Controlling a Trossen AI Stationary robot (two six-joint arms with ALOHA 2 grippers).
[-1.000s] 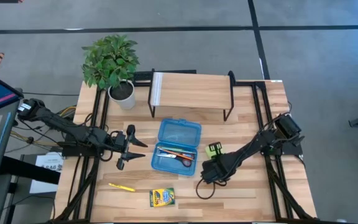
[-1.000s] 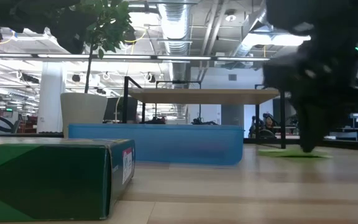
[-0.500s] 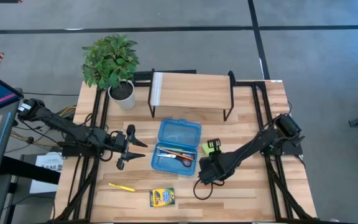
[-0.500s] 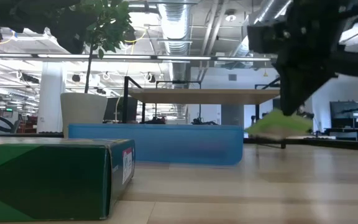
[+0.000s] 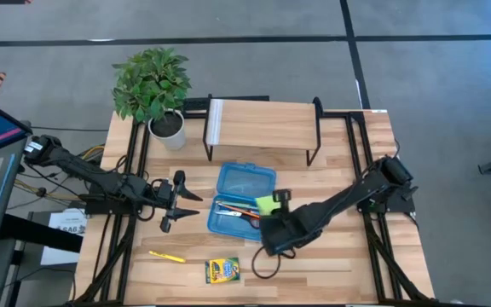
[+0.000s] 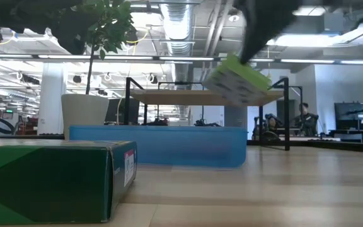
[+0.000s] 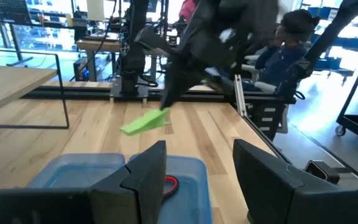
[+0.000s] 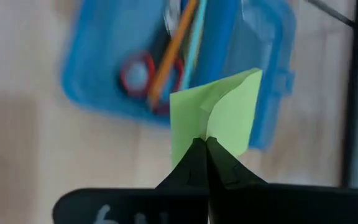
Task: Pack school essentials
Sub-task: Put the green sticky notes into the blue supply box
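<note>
My right gripper [image 5: 271, 208] is shut on the lime-green sticky-note pad [image 5: 265, 203], which hangs in the air over the right edge of the open blue case [image 5: 228, 198]. Inside the case lie red-handled scissors [image 8: 138, 72] and pencils [image 8: 180, 38]. On the table's near part, the crayon box [image 5: 222, 271] and a yellow pencil [image 5: 167, 256] lie flat. Left of the case, my left gripper [image 7: 197, 177] is open and level, with nothing between its fingers. My right gripper pinches the pad at one edge [image 8: 207, 132] between its two fingertips. The fingers slant down from the table's right side. The paper buckles into a crease at the pinch. The pad [image 6: 238, 79] is lifted clear of the table and tilted.
A potted plant [image 5: 152, 85] stands at the far left. A wooden shelf on black legs [image 5: 262, 128] spans the far middle, behind the case. Bare wood lies to the right of the case. A person sits beyond the table in the left wrist view.
My right gripper has risen and gone toward the table's left, to the blue case, staying shut. The green pad, on the table to the right of the case a second ago, is now lifted clear and tilted above the case's right edge.
</note>
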